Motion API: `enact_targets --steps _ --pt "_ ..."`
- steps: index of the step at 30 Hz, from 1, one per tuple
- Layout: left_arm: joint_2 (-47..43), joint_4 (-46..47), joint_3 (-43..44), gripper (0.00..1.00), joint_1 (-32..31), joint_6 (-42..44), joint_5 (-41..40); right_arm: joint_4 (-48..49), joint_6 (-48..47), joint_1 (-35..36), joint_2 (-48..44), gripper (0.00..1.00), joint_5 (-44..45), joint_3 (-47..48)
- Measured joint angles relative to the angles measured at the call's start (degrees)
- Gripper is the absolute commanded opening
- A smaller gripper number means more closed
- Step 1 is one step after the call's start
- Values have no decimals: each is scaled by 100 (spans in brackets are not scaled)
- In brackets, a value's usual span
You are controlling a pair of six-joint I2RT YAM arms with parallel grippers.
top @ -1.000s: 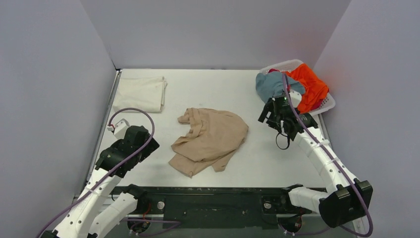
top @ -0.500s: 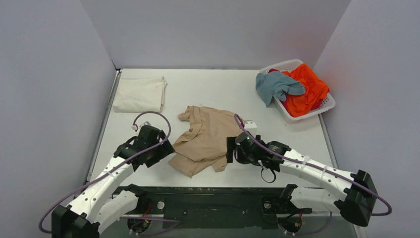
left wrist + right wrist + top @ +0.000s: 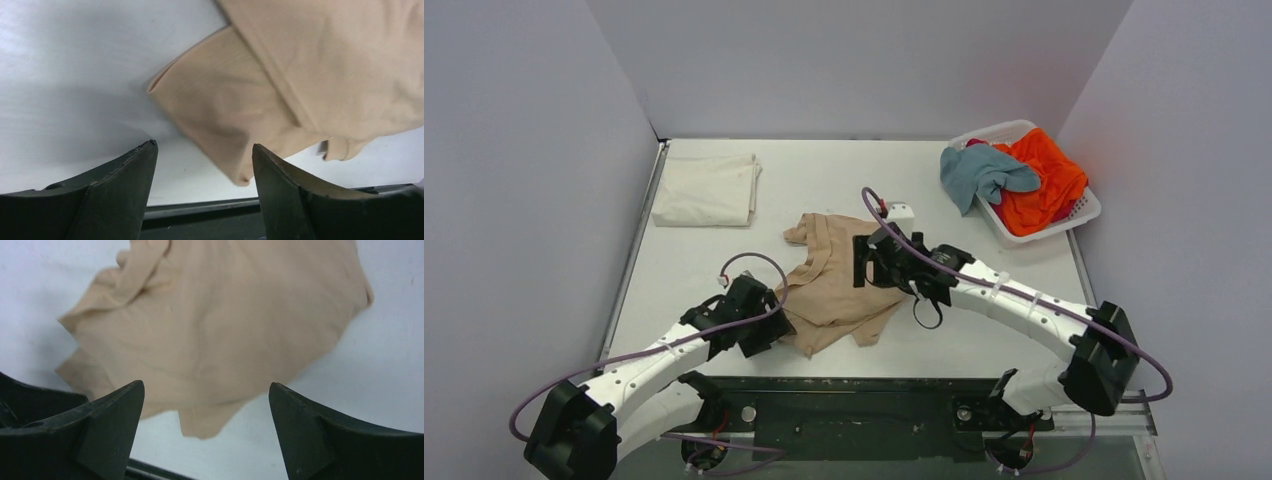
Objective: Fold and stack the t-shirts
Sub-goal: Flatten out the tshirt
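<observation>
Both spread wide and empty, the left gripper point(image 3: 202, 155) and right gripper point(image 3: 206, 390) hang over the crumpled tan t-shirt point(image 3: 844, 285) near the near edge of the white counter point(image 3: 824, 170), which pale grey walls point(image 3: 854, 60) enclose. A folded cream t-shirt point(image 3: 706, 190) lies at the far left corner. A grey-blue t-shirt point(image 3: 984, 172) and an orange t-shirt point(image 3: 1049, 180) fill the white basket point(image 3: 1079, 215) at the far right corner.

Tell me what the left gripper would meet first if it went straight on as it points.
Probably the tan t-shirt, whose lower corner lies straight ahead of the open left gripper; depth is unclear.
</observation>
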Motion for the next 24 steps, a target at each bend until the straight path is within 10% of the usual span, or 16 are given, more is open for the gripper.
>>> enact_targets --steps 6,16,24 --pt "505 817 -2 0 0 -188 -24 87 -752 -501 1733 90 -358 1899" --pt "490 280 280 0 -11 -2 -647 -474 -2275 -667 5174 90 -1062 5786" --pt "-146 -116 278 0 -11 42 -890 -909 -3163 -848 6489 89 -1432 7036"
